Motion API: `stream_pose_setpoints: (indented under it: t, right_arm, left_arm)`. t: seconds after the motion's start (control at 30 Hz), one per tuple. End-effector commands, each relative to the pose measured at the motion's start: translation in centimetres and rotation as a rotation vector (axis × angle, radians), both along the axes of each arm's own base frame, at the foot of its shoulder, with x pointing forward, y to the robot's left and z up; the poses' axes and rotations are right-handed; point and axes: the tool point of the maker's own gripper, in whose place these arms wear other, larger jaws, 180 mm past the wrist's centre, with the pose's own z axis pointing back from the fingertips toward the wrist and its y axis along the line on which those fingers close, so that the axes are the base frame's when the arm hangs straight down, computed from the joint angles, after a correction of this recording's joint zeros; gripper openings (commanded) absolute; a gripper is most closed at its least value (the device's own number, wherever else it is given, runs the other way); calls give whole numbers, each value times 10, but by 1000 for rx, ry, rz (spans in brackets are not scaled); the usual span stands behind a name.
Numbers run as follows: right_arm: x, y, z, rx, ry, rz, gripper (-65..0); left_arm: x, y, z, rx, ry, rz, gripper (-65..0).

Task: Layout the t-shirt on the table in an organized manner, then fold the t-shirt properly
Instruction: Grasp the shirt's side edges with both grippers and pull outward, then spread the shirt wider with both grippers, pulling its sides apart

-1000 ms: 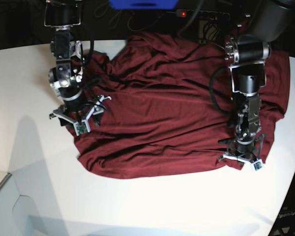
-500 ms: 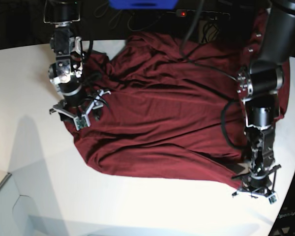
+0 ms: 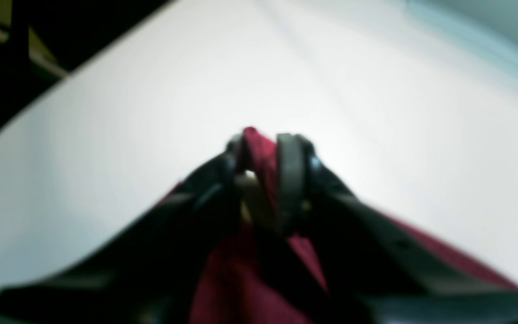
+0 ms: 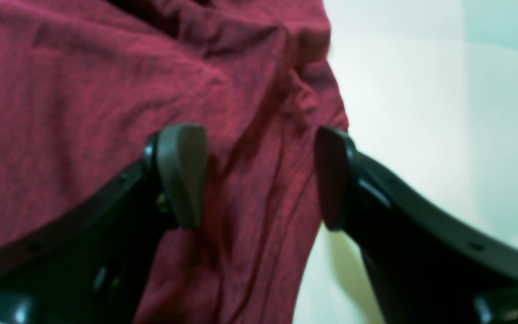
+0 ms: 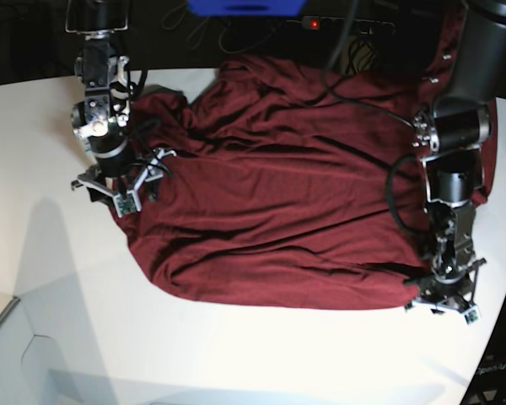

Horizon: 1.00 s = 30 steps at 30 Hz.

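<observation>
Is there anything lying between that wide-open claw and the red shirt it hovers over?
Nothing visible. The right claw hangs open directly over the t-shirt edge, with only bare cloth between its fingers and the white table beside it.

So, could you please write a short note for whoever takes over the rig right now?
Left gripper: a shirt corner sits between its fingers; blur hides whether it grips.
Right gripper: open, fingers either side of a fold at the shirt's opposite edge.
Shirt: spread on the table, wrinkled.
Done: rough spreading.
Left: smoothing flat, then every fold.
</observation>
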Motion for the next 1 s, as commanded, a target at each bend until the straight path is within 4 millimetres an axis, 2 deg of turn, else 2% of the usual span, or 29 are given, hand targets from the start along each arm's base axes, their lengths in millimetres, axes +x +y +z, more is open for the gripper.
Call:
stream_pose_setpoints:
  t: [0.0,0.07,0.13,0.27,0.33,0.4,0.47,0.53,0.57,0.73,0.83,0.97]
  right_arm:
    - [16,-2,22,1,-76,0,-270]
    - [21,-2,26,2,-87,-1,-270]
    - [29,-2,33,2,-105,-1,-270]
    - [53,-3,49,6,-148,-4,-274]
    - [67,-1,52,14,-154,2,-294]
    - [77,6,46,32,-128,36,-364]
    - [87,18,41,57,-101,86,-491]
    - [94,28,38,79,-82,113,-625]
    - [98,28,36,85,-74,112,-650]
    - [117,30,21,109,-13,108,-650]
    - [127,29,2,128,61,101,-650]
    - [132,4,-20,129,143,67,-650]
  left_arm:
    - [17,5,35,28,-89,-1,-438]
    - [14,5,35,34,-93,-2,-385]
    - [8,7,32,41,-94,-1,-366]
    - [-15,19,35,45,-143,39,-368]
    - [-27,20,29,50,-139,42,-401]
    - [-37,14,12,35,-96,35,-454]
    - [-49,12,-5,32,-58,30,-499]
    - [-57,11,-17,29,-33,26,-505]
    - [-59,11,-21,27,-24,27,-505]
    - [-59,8,-23,27,-17,19,-506]
    - [-58,6,-41,2,36,22,-506]
    - [-55,4,-62,-32,92,35,-506]
